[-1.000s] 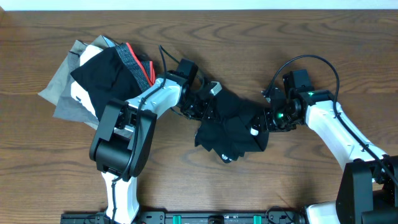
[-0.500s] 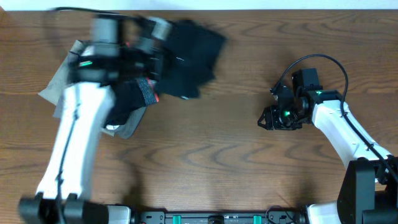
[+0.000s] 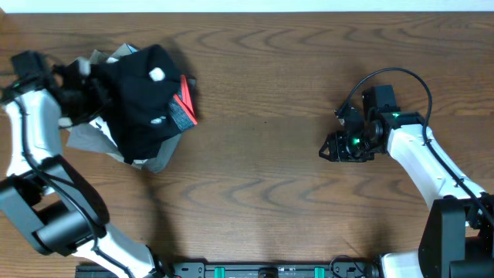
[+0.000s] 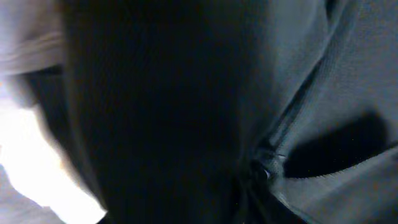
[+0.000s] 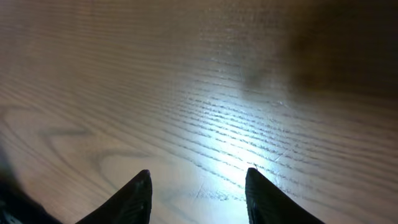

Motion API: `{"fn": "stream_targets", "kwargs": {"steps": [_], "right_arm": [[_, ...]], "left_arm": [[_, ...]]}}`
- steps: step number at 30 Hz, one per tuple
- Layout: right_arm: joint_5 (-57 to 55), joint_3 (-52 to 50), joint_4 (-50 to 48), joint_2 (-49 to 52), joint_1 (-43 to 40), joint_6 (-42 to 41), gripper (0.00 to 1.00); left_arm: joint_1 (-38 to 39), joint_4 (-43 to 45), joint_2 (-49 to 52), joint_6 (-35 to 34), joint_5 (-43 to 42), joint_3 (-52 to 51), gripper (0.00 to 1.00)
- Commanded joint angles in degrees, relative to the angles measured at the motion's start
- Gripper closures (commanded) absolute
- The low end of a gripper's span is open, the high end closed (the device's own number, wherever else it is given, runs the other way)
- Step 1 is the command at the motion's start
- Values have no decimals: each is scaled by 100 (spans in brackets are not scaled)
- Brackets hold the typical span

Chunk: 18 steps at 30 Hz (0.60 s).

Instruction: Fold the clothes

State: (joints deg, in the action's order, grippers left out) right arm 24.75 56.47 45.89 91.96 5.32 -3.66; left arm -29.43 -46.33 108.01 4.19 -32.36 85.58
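Observation:
The black shirt lies bunched on top of the clothes pile at the far left, its round white logo facing up. My left gripper is at the shirt's left edge. In the left wrist view black fabric fills the frame and its folds draw together low down where the jaws sit, but the gripper is opening to let go of the shirt; the fingers are hidden. My right gripper is open and empty, low over bare wood at the right; its two fingertips stand well apart around the gripper's middle.
Under the shirt are black shorts with a red-orange waistband, a grey garment and a white one. The wooden table spreads between the two arms. White cloth shows at the left of the left wrist view.
My left arm has swung the shirt from the table's middle up and over to the pile at the far left. My right gripper has stayed almost where it was, about as open as before.

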Motion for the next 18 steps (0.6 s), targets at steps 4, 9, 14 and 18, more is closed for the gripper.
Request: {"fn": "stream_targets", "kwargs": {"steps": [4,9,14,18], "right_arm": [[122,11,-9,-92,-55,-15,53],[122,11,-2,-92,-55,-15,53],[125,28,-92,-170,-55,-11,53],[562,181,-350,-527,-55,365,53]], "left_arm": [[-575,-125,-83,-299,118,-33,14],[-627,-199,-404,-295,-166,-9,2],[-623,-651,-1172,-271,-168,223,2],[-354,-1113,-2087,153,-219,365,2]]}}
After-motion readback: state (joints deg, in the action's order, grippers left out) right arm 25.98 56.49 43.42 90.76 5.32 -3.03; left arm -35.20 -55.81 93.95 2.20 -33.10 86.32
